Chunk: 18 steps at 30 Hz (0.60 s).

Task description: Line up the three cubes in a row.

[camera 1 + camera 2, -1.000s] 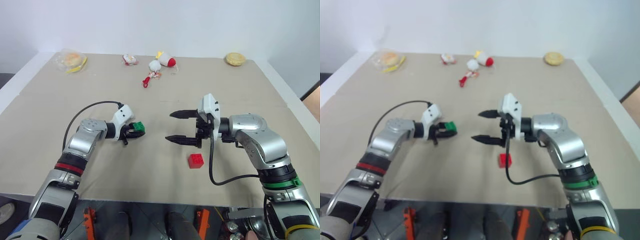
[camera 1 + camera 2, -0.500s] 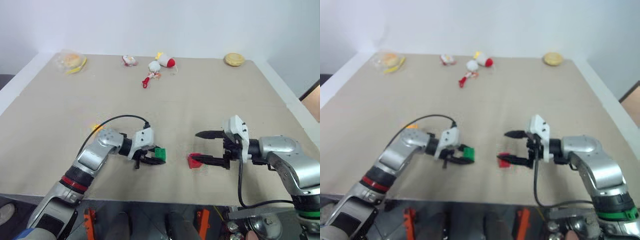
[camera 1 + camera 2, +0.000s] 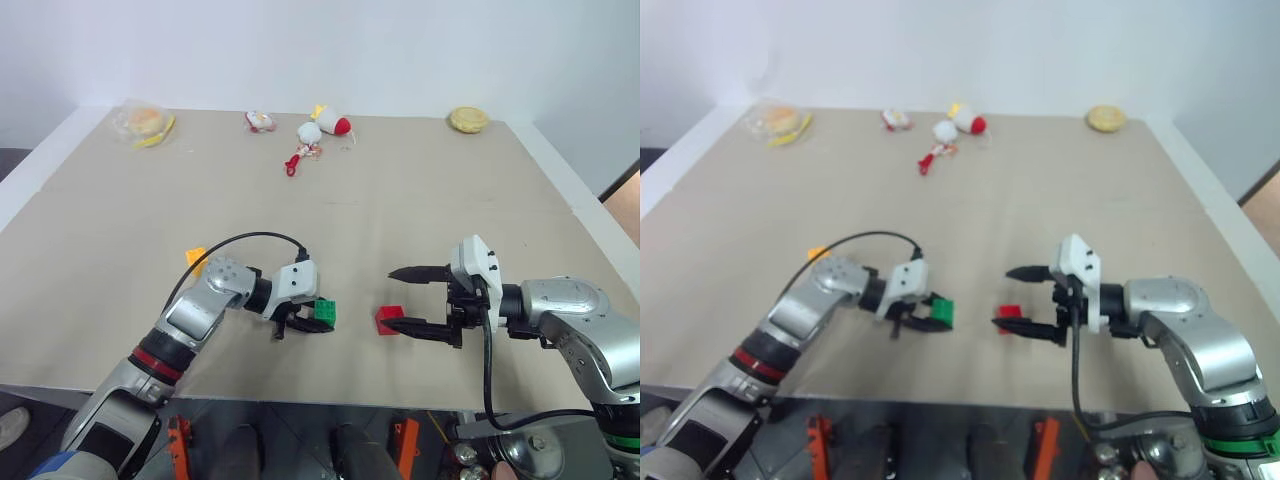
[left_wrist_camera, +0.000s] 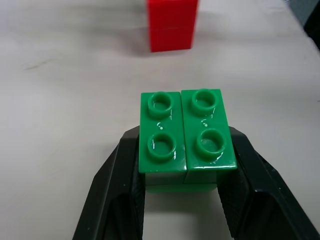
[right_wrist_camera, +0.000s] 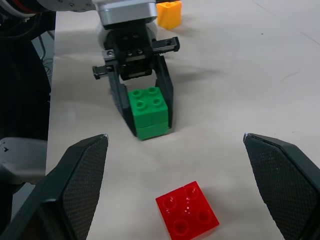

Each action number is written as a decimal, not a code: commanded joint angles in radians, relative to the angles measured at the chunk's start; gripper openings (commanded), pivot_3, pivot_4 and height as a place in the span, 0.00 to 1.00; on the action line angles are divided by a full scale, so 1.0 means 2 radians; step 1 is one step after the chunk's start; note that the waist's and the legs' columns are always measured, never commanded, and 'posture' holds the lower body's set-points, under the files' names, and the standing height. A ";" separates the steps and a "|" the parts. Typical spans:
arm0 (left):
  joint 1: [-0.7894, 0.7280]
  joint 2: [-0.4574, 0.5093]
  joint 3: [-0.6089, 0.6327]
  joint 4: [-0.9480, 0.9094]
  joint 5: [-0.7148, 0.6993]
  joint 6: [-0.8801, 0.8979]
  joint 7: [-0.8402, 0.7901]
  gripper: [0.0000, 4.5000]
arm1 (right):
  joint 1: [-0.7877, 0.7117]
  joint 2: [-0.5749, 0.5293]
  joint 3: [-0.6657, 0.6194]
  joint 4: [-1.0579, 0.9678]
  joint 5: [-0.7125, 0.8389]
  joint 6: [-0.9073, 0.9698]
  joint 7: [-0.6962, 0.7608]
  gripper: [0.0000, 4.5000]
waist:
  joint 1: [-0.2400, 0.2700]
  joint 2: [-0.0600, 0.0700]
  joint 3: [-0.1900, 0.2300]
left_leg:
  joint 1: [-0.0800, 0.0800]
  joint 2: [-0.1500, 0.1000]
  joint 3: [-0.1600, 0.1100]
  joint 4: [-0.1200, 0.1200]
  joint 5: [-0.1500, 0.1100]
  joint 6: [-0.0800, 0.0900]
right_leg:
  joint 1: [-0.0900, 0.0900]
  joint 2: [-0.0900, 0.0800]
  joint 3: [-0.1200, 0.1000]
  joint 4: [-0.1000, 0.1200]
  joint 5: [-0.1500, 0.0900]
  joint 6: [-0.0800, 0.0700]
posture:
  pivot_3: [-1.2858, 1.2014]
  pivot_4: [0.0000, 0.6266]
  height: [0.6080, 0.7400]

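The green cube (image 3: 322, 314) is clamped between the two black fingers of my left gripper (image 3: 315, 322), low over the table near its front edge. In the left wrist view, the fingers (image 4: 115, 190) press both sides of the green cube (image 4: 186, 135), and the red cube (image 4: 171, 25) lies just beyond it. The red cube (image 3: 388, 320) sits on the table a short gap to the right. My right gripper (image 3: 392, 298) stands wide open just right of it, holding nothing. The yellow-orange cube (image 3: 195, 257) lies further left, behind my left forearm.
Along the far edge of the table (image 3: 450, 200) are white-and-red plush toys (image 3: 322, 125), a bagged food item (image 3: 145, 122) at the left and a round yellowish one (image 3: 470, 118) at the right. The front edge runs just below both grippers.
My left gripper carried the green cube right and toward the front edge, close to the red cube, uncovering the yellow-orange cube. The right gripper drew back and right, staying open.
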<state>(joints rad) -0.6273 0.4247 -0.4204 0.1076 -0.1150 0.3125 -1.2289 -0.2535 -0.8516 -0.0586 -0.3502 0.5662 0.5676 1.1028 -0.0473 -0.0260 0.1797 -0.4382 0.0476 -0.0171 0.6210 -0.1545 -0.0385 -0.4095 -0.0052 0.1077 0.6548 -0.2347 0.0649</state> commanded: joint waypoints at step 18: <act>0.020 0.050 0.163 -0.122 -0.134 0.124 0.040 0.99 | -0.074 0.032 0.000 -0.007 0.019 -0.003 -0.021 1.00 | -0.002 0.000 0.000 | 0.000 0.001 0.000 0.000 0.000 0.000 | 0.000 0.001 0.000 0.000 0.000 0.000 | 0.52 0.24 0.97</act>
<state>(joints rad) -0.5893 0.4994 -0.1811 -0.0914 -0.3361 0.5332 -1.1755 -0.3694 -0.7969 -0.0473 -0.3465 0.5852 0.5676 1.0769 -0.0519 -0.0259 0.1799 -0.4374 0.0492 -0.0178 0.6207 -0.1545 -0.0385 -0.4099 -0.0038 0.1071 0.6554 -0.2344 0.0645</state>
